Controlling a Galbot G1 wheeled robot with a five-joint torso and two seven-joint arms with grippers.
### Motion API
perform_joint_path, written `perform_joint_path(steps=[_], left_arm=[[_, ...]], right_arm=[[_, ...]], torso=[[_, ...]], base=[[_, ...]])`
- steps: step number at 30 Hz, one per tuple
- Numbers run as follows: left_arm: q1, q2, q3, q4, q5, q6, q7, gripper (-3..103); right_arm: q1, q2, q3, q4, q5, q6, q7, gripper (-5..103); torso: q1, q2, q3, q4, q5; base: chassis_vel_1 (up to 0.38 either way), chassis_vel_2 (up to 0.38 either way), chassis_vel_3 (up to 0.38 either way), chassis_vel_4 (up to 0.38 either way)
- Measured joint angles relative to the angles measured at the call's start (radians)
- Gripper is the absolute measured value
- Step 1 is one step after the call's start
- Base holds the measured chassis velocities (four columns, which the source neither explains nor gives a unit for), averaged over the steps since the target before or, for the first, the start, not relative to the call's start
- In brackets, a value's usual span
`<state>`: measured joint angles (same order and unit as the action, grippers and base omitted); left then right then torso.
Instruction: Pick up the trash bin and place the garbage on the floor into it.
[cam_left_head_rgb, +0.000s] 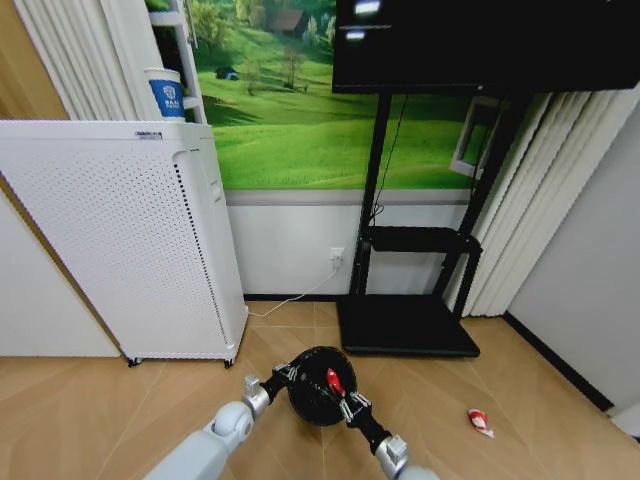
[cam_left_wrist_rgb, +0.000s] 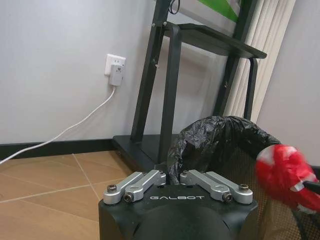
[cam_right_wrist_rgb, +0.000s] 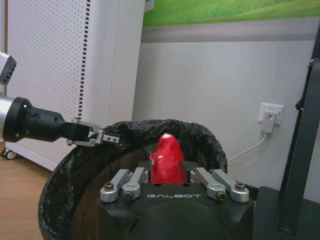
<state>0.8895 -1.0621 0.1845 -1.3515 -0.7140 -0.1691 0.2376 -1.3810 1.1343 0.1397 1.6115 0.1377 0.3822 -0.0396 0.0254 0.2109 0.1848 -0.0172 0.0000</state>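
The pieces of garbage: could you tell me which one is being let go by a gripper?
The red wad, being let go by the right gripper over the trash bin. The red-and-white wrapper lies loose on the floor.

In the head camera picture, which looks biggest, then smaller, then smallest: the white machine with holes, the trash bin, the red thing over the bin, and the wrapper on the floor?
1. White machine with holes
2. Trash bin, held at its rim by the left claw
3. Red wad, being let go by the right claw, and the wrapper on the floor: these look about alike, so I won't rank them.
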Motion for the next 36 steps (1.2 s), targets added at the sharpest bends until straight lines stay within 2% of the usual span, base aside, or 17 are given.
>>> perform_joint_path(steps=[2, 3, 5, 6, 9, 10, 12, 14, 18, 19, 21, 23, 24, 27, 30, 36], left_arm=[[0.002, 0.003, -0.007, -0.008, 0.000, 0.000, 0.000, 6], [0.002, 0.003, -0.007, -0.008, 0.000, 0.000, 0.000, 6], [0.011, -0.002, -0.022, -0.018, 0.000, 0.000, -0.006, 6], [0.011, -0.002, -0.022, -0.018, 0.000, 0.000, -0.006, 6], [0.024, -0.007, -0.047, -0.037, -0.002, 0.000, -0.019, 6], [0.024, -0.007, -0.047, -0.037, -0.002, 0.000, -0.019, 6], [0.037, -0.008, -0.074, -0.045, -0.003, 0.000, -0.025, 6], [0.044, -0.005, -0.088, -0.050, -0.004, 0.000, -0.027, 6], [0.084, 0.016, -0.160, -0.082, -0.021, 0.000, -0.031, 6], [0.084, 0.016, -0.160, -0.082, -0.021, 0.000, -0.031, 6], [0.145, 0.033, -0.234, -0.111, -0.038, 0.000, -0.031, 6], [0.170, 0.036, -0.264, -0.119, -0.037, 0.000, -0.030, 6], [0.210, 0.038, -0.316, -0.132, -0.034, -0.001, -0.025, 6], [0.243, 0.038, -0.359, -0.145, -0.032, -0.002, -0.020, 6], [0.304, 0.046, -0.445, -0.160, -0.026, -0.006, 0.000, 6], [0.311, 0.054, -0.492, -0.156, -0.032, -0.009, 0.008, 6]], right_arm=[[-0.001, 0.003, 0.000, 0.006, -0.008, 0.001, 0.012, 41], [-0.001, 0.003, 0.000, 0.006, -0.008, 0.001, 0.012, 41], [-0.001, 0.016, 0.003, 0.008, -0.024, 0.021, 0.025, 51], [-0.001, 0.016, 0.003, 0.008, -0.024, 0.021, 0.025, 51], [0.003, 0.041, 0.021, 0.004, -0.039, 0.082, 0.037, 68], [0.003, 0.041, 0.021, 0.004, -0.039, 0.082, 0.037, 68], [-0.001, 0.058, 0.036, 0.012, -0.037, 0.104, 0.061, 79], [-0.006, 0.063, 0.045, 0.021, -0.034, 0.107, 0.074, 79], [-0.028, 0.066, 0.081, 0.037, -0.029, 0.120, 0.092, 98], [-0.028, 0.066, 0.081, 0.037, -0.029, 0.120, 0.092, 98], [-0.038, 0.063, 0.100, 0.045, -0.028, 0.125, 0.097, 100], [-0.039, 0.063, 0.104, 0.046, -0.028, 0.126, 0.099, 100], [-0.040, 0.063, 0.108, 0.046, -0.029, 0.127, 0.102, 100], [-0.041, 0.063, 0.108, 0.048, -0.029, 0.128, 0.104, 100], [-0.041, 0.069, 0.108, 0.040, -0.030, 0.134, 0.105, 100], [-0.040, 0.076, 0.104, 0.021, -0.039, 0.142, 0.103, 100]], torso=[[0.000, 0.000, 0.000, 0.0000, 0.0001], [0.000, 0.000, 0.000, 0.0000, 0.0001], [0.000, 0.000, 0.000, -0.0004, -0.0001], [0.000, 0.000, 0.000, -0.0004, -0.0001], [0.000, 0.000, 0.000, -0.0004, -0.0003], [0.000, 0.000, 0.000, -0.0004, -0.0003], [0.000, 0.000, 0.000, -0.0002, 0.0000], [0.000, 0.000, 0.000, -0.0002, -0.0004], [0.000, 0.000, 0.000, -0.0004, -0.0002], [0.000, 0.000, 0.000, -0.0004, -0.0002], [0.000, 0.000, 0.000, -0.0003, -0.0002], [0.000, 0.000, 0.000, -0.0001, -0.0002], [0.000, 0.000, 0.000, 0.0002, -0.0003], [0.000, 0.000, 0.000, 0.0002, -0.0002], [0.000, 0.000, 0.000, 0.0001, -0.0001], [0.000, 0.000, 0.000, -0.0005, 0.0000]], base=[[0.000, 0.000, 0.000, 0.000], [0.000, 0.000, 0.000, 0.000], [0.000, 0.000, 0.000, 0.000], [0.000, 0.000, 0.000, 0.000], [0.000, 0.000, 0.000, 0.000], [0.000, 0.000, 0.000, 0.000], [0.000, 0.000, 0.000, 0.000], [0.000, 0.000, 0.000, 0.000], [0.000, 0.000, 0.000, 0.000], [0.000, 0.000, 0.000, 0.000], [0.000, 0.000, 0.000, 0.000], [0.000, 0.000, 0.000, 0.000], [-0.063, -0.032, 0.056, 0.077], [-0.063, -0.081, 0.083, 0.077], [-0.129, -0.139, 0.144, 0.144], [-0.201, -0.195, 0.200, 0.195]])
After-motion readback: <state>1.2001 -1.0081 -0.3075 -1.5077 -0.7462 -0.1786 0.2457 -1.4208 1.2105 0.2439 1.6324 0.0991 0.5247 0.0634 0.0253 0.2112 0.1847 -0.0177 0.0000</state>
